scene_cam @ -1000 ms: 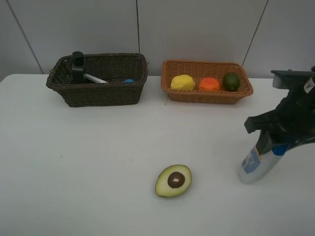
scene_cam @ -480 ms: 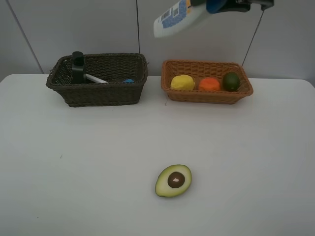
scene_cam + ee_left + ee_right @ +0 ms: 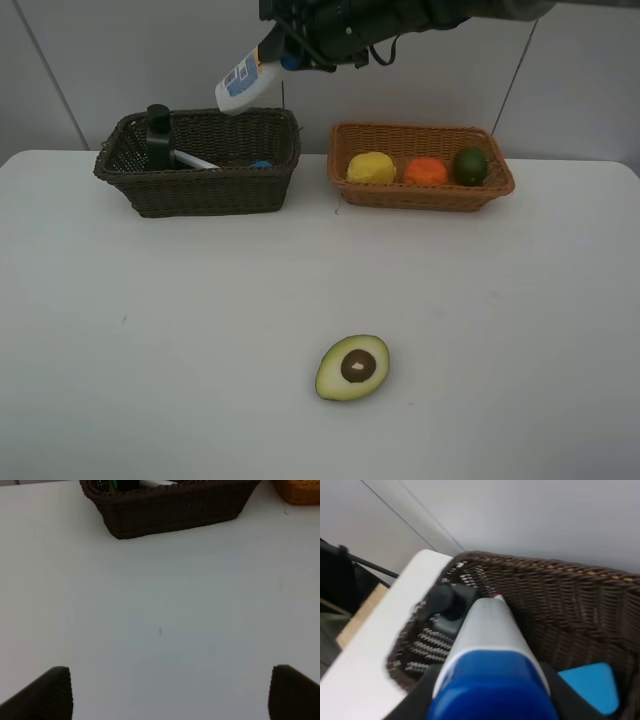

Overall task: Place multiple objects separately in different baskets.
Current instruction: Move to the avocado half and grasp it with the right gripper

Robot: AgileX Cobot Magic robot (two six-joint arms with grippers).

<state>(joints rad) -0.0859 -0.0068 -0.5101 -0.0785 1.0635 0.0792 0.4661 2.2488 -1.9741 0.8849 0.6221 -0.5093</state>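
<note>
Bottle (image 3: 244,83) between right jaws, over dark basket (image 3: 210,190).

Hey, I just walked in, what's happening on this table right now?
The right tool holds the white blue-capped bottle tilted in the air above the dark brown basket, which already contains a pump bottle and a pen. The lemon, orange and lime sit in the light basket. The halved avocado lies on the table, not yet sorted. The left tool is open and empty over the table.
</note>
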